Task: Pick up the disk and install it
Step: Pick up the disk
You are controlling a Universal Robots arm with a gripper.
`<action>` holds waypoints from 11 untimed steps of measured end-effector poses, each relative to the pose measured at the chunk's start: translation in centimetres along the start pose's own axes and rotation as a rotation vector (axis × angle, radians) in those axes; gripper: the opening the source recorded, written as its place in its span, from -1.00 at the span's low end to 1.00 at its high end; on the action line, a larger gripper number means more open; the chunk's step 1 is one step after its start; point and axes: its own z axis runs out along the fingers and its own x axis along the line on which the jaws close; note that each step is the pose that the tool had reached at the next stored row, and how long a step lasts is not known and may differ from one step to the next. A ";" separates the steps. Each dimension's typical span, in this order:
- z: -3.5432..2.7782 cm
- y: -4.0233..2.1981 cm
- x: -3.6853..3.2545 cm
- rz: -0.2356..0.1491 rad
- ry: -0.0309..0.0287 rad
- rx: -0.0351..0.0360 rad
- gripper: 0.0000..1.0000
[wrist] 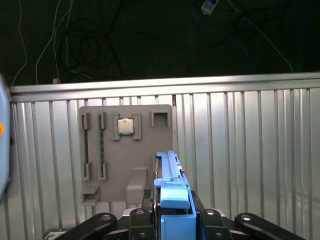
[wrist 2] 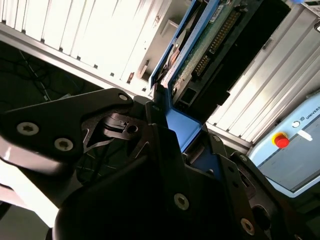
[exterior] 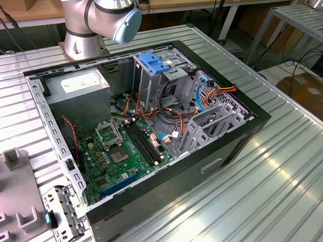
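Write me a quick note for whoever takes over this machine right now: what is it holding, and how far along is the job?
Gripper: shut on the disk, gripped by its blue-railed end.
Where: in the first wrist view the disk is held out toward the grey fixture tray.
Done: disk picked up.
Left: installing it; the disk is not yet in the open computer case.

Ribbed metal table point(exterior: 293, 190) bears computer case point(exterior: 154, 209); grey fixture plate point(exterior: 19, 186).

The blue-railed disk point(wrist 2: 207, 47) point(wrist: 172, 192) sits edge-on, clamped in the hand point(wrist: 172, 212).
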 end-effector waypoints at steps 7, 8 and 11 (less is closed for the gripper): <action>-0.41 -0.49 -0.03 0.000 0.0000 0.0010 -0.25; -0.41 -0.49 -0.03 0.000 0.0001 0.0011 -0.25; -0.42 -0.54 -0.03 0.000 0.0001 0.0011 -0.25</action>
